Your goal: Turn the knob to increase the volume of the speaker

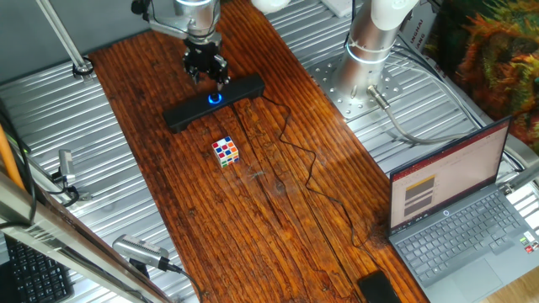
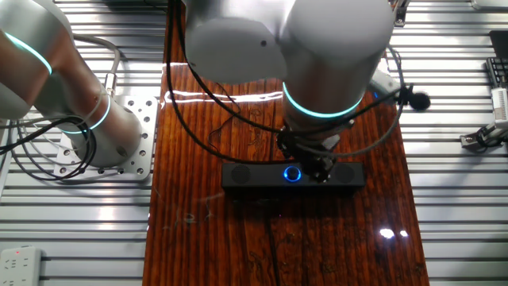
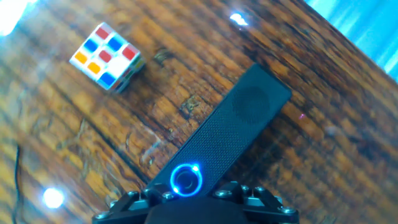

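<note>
The knob [image 1: 216, 98] glows blue at the middle of the speaker [image 1: 189, 113], which lies slantwise on the far half of the wooden table [image 1: 253, 219]. Right above it hangs the gripper [image 1: 207, 74], pointing straight down from the arm, fingertips just short of the dial; whether the jaws are spread or together, I cannot tell. A thin cable [image 1: 307, 172] snakes away; a colourful cube [image 1: 225, 151] sits nearby. Ribbed metal decking [image 1: 50, 109] surrounds the wood, with a laptop [image 1: 463, 210] open at the side.

Dark wood tabletop [image 1: 253, 210] on ribbed metal bench [image 1: 126, 194]; glare spots.
</note>
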Motion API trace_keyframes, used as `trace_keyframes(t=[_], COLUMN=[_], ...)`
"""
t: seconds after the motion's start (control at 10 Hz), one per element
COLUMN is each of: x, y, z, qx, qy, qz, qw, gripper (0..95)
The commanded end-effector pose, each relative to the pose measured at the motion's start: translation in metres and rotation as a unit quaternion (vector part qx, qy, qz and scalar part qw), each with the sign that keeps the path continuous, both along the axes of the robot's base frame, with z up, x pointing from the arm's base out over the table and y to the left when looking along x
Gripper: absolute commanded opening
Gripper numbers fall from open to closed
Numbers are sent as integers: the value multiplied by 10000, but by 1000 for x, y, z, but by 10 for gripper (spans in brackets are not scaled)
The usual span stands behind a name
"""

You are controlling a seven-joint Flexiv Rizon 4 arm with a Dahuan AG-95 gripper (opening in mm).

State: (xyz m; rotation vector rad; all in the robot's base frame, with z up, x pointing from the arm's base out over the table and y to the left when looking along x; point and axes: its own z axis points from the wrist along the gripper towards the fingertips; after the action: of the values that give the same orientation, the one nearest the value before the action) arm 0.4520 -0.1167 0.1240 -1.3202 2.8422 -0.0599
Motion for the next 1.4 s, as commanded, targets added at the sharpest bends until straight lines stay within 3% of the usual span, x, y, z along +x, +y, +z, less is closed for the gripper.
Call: trace_keyframes(t=[0.1,0.2,0.3,0.4,0.5,0.6,0.8,1.0,1.4], x=[3,3,4,4,3,-2,-10,-14,-19], y=[1,1,1,1,1,1,1,1,2], z=[4,3,3,3,3,1,-2,-3,-5], qx=[-755,-822,-731,-563,-513,-439,-382,-345,-348], qy=[172,109,90,67,55,8,-37,-35,-86], qz=[4292,5075,5501,6054,6230,6462,6654,6766,6645], qw=[8999,8577,8318,7939,7805,7619,7455,7355,7465], gripper=[570,570,570,570,570,570,570,570,570])
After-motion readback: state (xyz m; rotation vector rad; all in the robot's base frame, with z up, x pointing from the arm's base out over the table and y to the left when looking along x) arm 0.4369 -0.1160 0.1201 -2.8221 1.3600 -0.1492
